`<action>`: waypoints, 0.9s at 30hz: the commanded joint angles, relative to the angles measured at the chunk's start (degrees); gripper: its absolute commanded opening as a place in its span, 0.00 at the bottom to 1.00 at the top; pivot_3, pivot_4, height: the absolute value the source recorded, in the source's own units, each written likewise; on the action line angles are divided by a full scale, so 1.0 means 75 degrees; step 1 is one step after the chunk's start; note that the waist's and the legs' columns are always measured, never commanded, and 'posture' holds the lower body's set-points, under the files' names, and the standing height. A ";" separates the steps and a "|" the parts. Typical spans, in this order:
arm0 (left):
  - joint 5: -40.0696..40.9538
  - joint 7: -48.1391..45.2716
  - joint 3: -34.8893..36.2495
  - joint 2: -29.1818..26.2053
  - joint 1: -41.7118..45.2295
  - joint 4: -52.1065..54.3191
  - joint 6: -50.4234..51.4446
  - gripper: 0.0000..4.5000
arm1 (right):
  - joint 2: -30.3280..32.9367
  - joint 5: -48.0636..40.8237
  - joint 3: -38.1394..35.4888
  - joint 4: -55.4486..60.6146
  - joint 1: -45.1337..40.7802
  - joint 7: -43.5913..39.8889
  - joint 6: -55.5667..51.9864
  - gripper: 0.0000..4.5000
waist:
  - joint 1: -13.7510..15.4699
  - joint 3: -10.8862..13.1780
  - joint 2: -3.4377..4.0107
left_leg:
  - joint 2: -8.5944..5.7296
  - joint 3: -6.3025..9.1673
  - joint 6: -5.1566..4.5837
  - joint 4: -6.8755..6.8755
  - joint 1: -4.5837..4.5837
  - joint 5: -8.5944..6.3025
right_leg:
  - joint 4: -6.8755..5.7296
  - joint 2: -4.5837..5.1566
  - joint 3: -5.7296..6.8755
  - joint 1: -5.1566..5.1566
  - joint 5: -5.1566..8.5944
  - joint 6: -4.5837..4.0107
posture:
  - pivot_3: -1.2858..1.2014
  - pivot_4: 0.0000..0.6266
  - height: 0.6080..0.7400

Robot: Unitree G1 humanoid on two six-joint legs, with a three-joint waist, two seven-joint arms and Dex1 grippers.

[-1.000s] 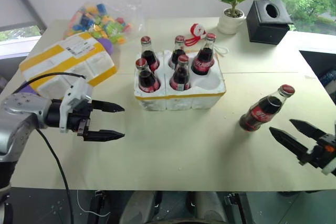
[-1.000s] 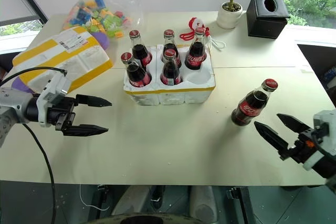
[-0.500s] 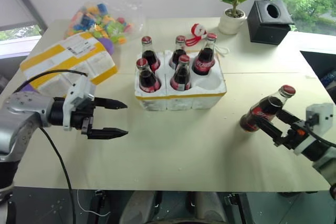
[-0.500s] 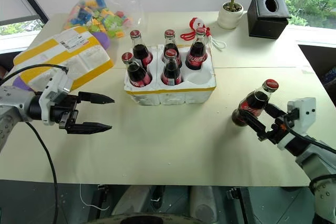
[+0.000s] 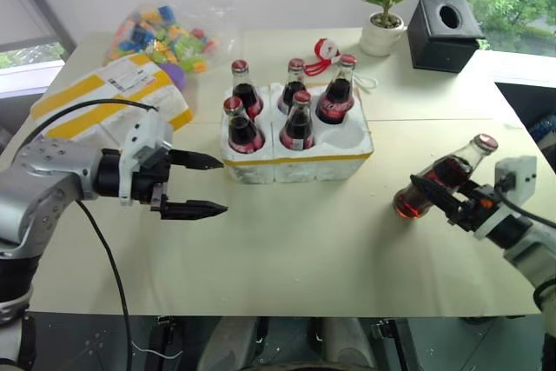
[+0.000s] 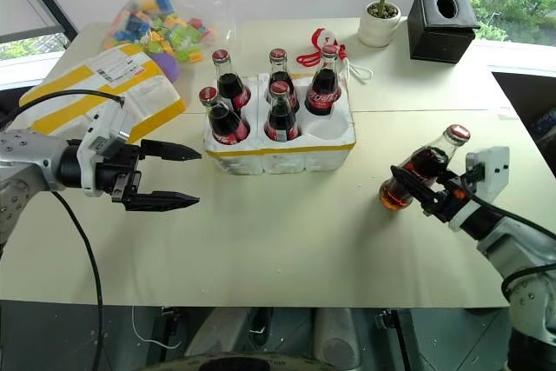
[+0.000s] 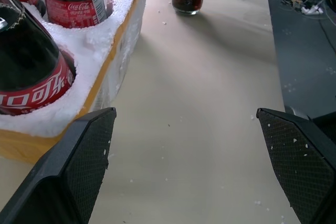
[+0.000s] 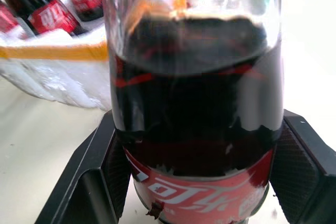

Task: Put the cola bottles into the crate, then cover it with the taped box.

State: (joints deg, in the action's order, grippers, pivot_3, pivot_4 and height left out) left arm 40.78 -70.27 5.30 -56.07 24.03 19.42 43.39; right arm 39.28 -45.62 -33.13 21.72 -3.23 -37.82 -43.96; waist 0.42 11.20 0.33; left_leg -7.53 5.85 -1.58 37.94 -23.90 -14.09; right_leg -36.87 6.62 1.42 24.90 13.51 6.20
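1. Now the right claw is pinching the sixth cola bottle around its lower body near the right edge of the worktop, the bottle leaning with its red cap toward that edge.
2. Five cola bottles are standing upright in the crate at the worktop's middle; its front right well is sitting empty.
3. Well to the left, the left claw is hovering with its fingers spread wide, pointing toward the crate's left side and gripping nothing.
4. Behind that arm, the taped box is lying by the worktop's left edge.
5. Toward the far left corner, a bag of coloured blocks is resting.
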 commanded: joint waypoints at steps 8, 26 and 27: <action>0.0183 0.0322 0.0194 0.0002 0.0206 0.0267 0.0025 1.00 | 0.0681 -0.1146 0.1127 -0.0039 -0.3544 0.0342 -0.0332 0.64 | 0.0030 0.0004 -0.0009 | 0.0005 0.0002 0.0000 -0.0008 -0.0007 0.0000 | 0.0008 -0.0002 0.0004 0.0004 0.0001 -0.0001 | 0.52 0.24 0.94; 0.0532 0.0762 0.0835 -0.0201 -0.0187 0.0548 0.0162 1.00 | -0.0322 0.0904 0.3543 -0.2049 -0.4676 -0.0651 0.0840 0.64 | 0.0024 0.0006 -0.0014 | -0.0002 0.0002 0.0047 -0.0004 -0.0031 0.0028 | -0.0005 -0.0003 0.0004 0.0032 -0.0002 -0.0001 | 0.52 0.24 0.94; 0.0541 0.0772 0.0861 -0.0216 -0.0218 0.0552 0.0159 1.00 | -0.0335 0.0947 0.3545 -0.2096 -0.4672 -0.0698 0.0866 0.64 | 0.0025 0.0006 -0.0014 | -0.0002 0.0002 0.0048 -0.0004 -0.0032 0.0028 | -0.0007 -0.0002 0.0004 0.0034 -0.0002 -0.0001 | 0.52 0.24 0.94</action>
State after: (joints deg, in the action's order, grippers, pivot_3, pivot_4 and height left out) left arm 44.19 -64.65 8.89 -56.61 22.53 22.23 44.66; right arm 36.98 -38.61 -5.14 4.57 -36.85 -41.74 -40.08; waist 0.61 11.25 0.22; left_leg -7.54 5.86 -1.22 37.91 -24.14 -13.88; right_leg -36.93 6.61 1.44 25.17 13.49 6.18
